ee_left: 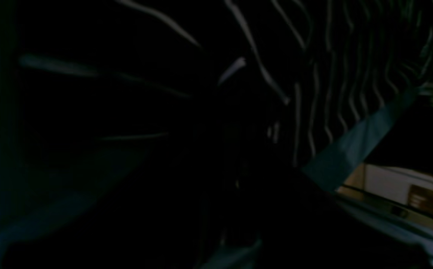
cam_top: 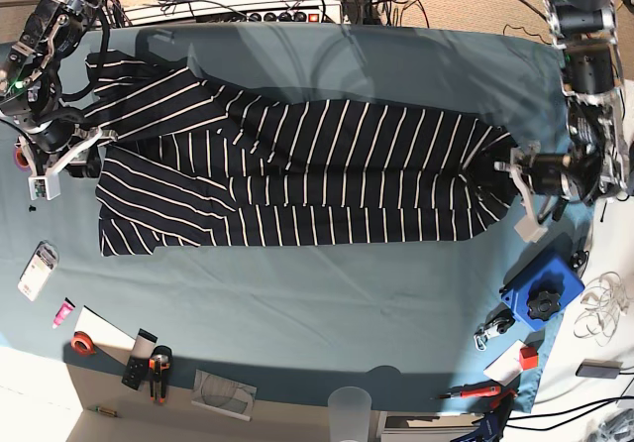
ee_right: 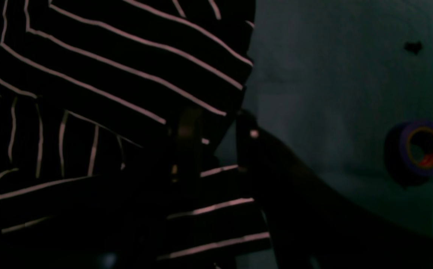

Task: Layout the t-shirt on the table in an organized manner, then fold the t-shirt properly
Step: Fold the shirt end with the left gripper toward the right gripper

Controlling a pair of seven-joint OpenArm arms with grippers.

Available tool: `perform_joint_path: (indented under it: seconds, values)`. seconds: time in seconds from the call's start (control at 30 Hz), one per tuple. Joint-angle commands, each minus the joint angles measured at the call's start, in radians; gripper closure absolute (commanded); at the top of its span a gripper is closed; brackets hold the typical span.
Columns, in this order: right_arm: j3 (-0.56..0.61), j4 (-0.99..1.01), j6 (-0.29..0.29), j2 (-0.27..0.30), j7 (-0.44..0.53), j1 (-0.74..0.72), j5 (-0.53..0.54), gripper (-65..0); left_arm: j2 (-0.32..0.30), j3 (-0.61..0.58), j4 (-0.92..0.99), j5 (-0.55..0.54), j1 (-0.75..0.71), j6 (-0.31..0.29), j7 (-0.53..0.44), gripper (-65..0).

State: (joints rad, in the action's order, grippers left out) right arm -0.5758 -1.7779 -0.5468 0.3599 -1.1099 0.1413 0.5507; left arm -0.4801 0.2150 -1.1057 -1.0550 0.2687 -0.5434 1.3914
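The t-shirt, dark navy with thin white stripes, lies spread lengthwise across the teal table. At its right end my left gripper is shut on the hem. In the left wrist view the striped t-shirt bunches toward the dark centre, where the jaws are lost in shadow. At the shirt's left edge sits my right gripper. In the right wrist view this right gripper stands open astride the t-shirt, with bare table showing in the gap.
A purple tape roll lies left of the shirt. A blue box and small tools sit at the front right. An orange tape roll, a cutter and a plastic cup line the front edge. Cables and a power strip run along the back.
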Motion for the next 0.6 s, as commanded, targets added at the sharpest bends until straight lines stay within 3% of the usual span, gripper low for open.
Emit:
perform_joint_path:
  seconds: [0.0,0.3,0.47,0.57]
  values:
    - [-0.008,-0.014,0.002,0.020,0.023,-0.009,0.010,-16.4,-0.037,0.005,-0.011,0.008,0.035,-0.005,0.005,0.0]
    - [-0.008,-0.014,0.002,0.019,0.030,-0.009,0.010,-16.4,-0.136,0.004,-0.012,-0.055,0.109,-0.023,0.005,0.0]
    - [-0.008,-0.014,0.002,0.019,0.031,-0.009,0.010,-16.4,-0.141,0.004,-0.031,-0.189,0.108,-0.073,0.005,0.0]
    - [-0.008,-0.014,0.002,0.019,0.030,-0.009,0.010,-16.4,-0.129,0.004,-0.074,-0.217,0.085,-0.083,0.005,0.0]
